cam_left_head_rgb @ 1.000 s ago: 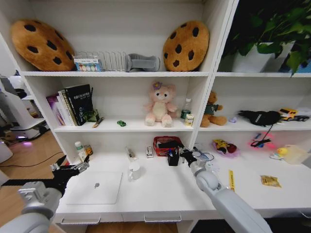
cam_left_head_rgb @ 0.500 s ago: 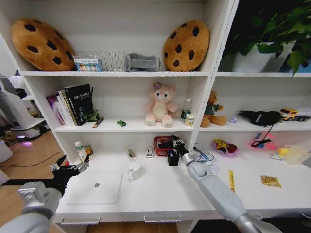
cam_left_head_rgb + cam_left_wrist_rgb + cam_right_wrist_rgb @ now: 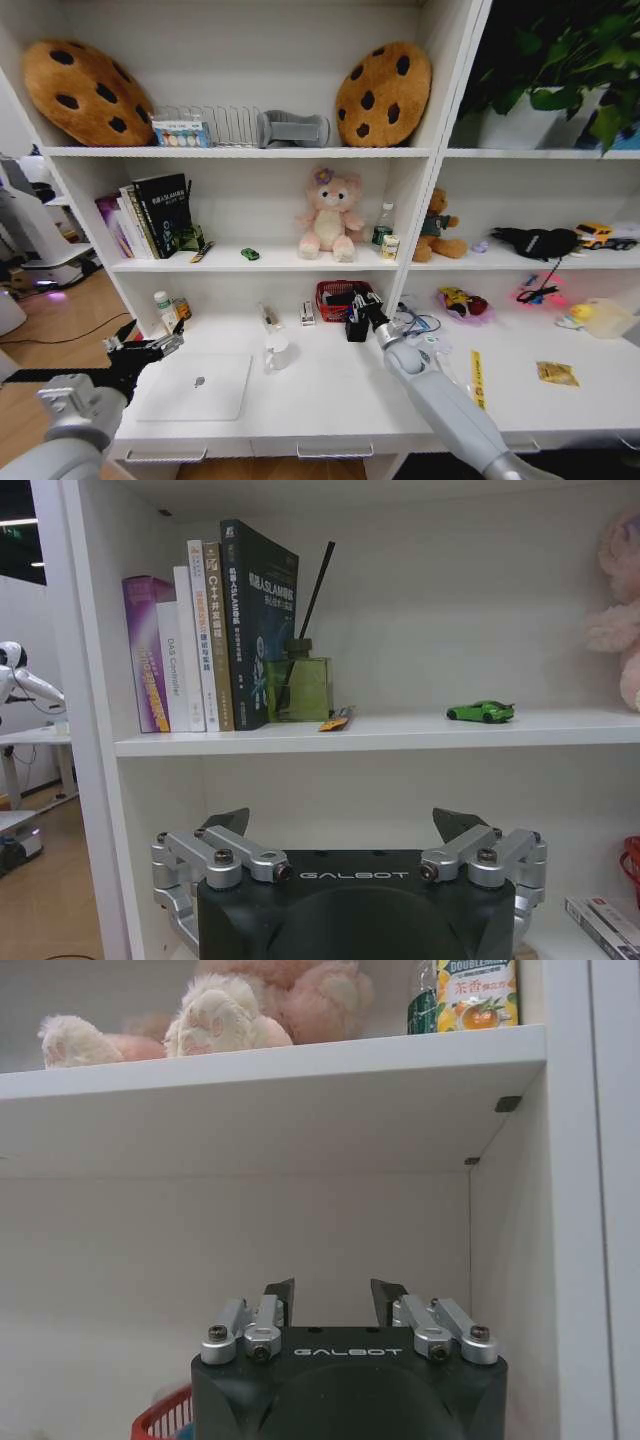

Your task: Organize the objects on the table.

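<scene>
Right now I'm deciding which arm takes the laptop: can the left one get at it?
Probably yes. The left end effector, open and empty, hangs just off the laptop's left edge near the table's front. Nothing lies on the laptop or between the two.
</scene>
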